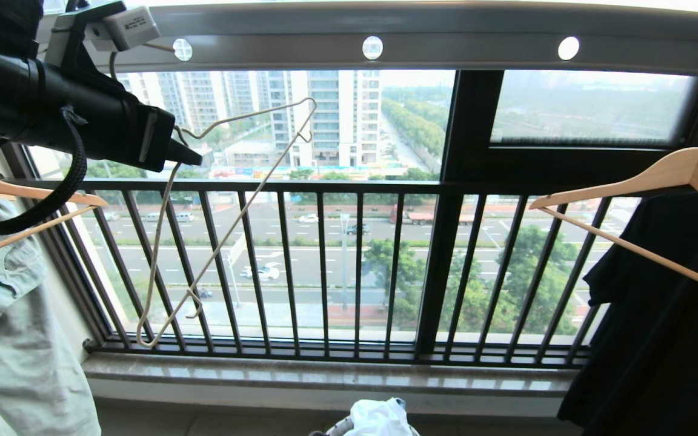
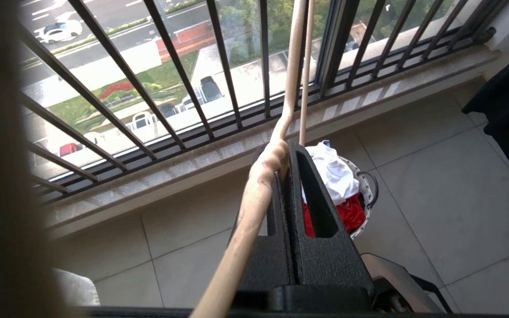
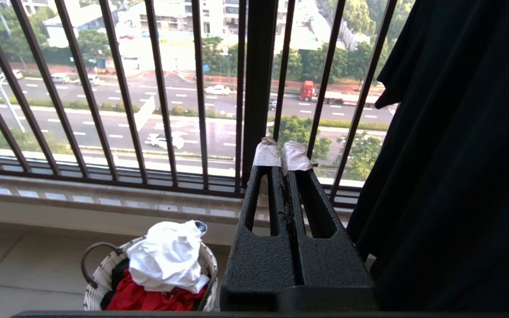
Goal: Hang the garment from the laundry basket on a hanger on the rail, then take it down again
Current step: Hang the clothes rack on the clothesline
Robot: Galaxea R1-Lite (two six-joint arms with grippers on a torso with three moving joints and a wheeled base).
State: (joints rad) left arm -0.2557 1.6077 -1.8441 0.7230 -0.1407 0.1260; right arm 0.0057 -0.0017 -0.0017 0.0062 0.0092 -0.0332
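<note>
The basket is cut off at the bottom of the head view, the black shirt runs off the right edge, and a big blur hides one side of the left wrist view.

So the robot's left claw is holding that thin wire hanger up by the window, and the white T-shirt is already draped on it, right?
Not quite. The left gripper does hold the hanger, but the hanger is bare. The right wrist view shows the white T-shirt still lying in the laundry basket on the floor, on top of a red garment.

laundry basket on tiled floor
</note>
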